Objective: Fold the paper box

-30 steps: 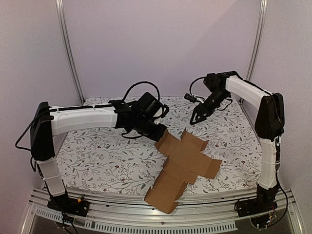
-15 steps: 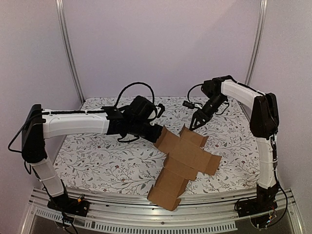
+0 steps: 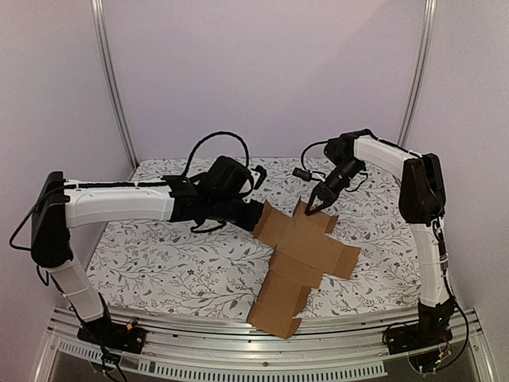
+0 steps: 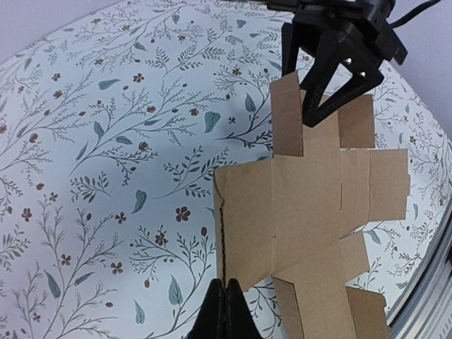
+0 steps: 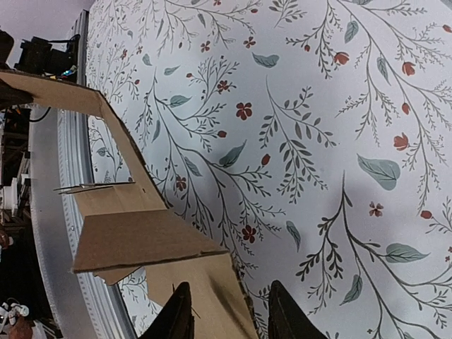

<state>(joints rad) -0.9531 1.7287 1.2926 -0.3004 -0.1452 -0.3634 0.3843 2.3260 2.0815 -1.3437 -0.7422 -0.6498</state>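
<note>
The paper box [image 3: 306, 247] is a flat brown cross-shaped cardboard sheet lying slantwise on the table, its near end overhanging the front edge. My left gripper [image 3: 258, 216] is shut on the sheet's left flap edge, which it holds slightly raised; the left wrist view shows the closed fingertips [image 4: 227, 286] pinching a corner of the paper box [image 4: 311, 205]. My right gripper [image 3: 316, 205] straddles the far flap, fingers apart. In the right wrist view the paper box [image 5: 141, 240] runs between the jaws of the right gripper [image 5: 229, 311], with a gap beside the right finger [image 5: 282, 314].
A floral tablecloth [image 3: 159, 255] covers the table. An aluminium rail [image 3: 238, 358] runs along the front edge, with the arm bases at each end. Two upright frame posts [image 3: 111, 79] stand at the back corners against plain walls.
My right gripper came down and in over the far flap and its jaws narrowed around it. The left arm, still shut on the sheet, nudged it slightly up and toward the back.
</note>
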